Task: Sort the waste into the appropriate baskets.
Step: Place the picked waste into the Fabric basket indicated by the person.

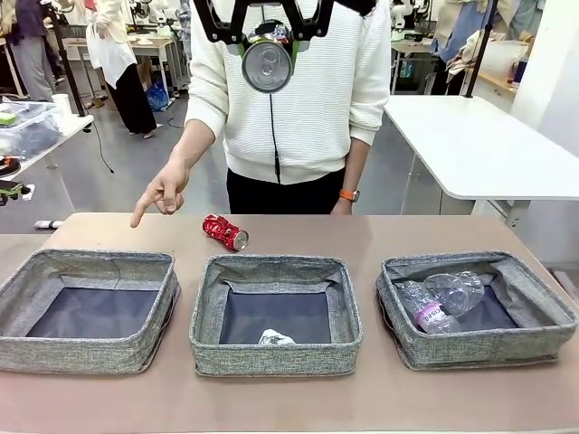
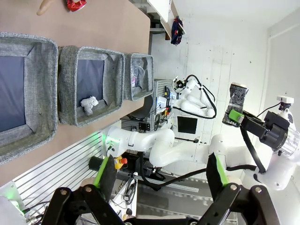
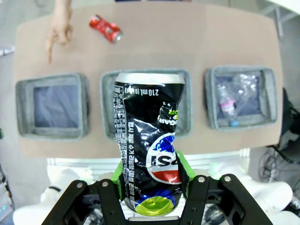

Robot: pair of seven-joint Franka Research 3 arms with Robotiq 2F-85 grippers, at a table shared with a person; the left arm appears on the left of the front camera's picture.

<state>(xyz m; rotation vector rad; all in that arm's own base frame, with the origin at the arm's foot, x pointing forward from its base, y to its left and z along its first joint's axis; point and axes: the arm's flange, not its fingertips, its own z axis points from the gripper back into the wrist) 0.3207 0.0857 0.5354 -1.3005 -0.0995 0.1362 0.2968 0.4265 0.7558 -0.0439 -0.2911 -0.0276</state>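
Note:
High above the table, my right gripper [image 1: 267, 36] [image 3: 150, 176] is shut on a dented dark multicoloured drink can [image 1: 267, 65] [image 3: 147, 154], green pads on both its sides. A crushed red can [image 1: 224, 231] [image 3: 105, 28] lies on the table behind the middle basket [image 1: 271, 357]. That basket holds a small paper wad [image 1: 275, 338]. Two clear bottles [image 1: 443, 298], one purple-labelled, lie in the right basket [image 1: 479, 348]. The left basket [image 1: 81, 353] has nothing in it. My left gripper [image 2: 161, 176] is open and holds nothing, raised off to the side of the table.
A person stands at the far edge, one hand [image 1: 158, 197] pointing a finger down at the table behind the left basket. The three baskets sit in a row near my side. A white table [image 1: 488, 154] stands at the back right.

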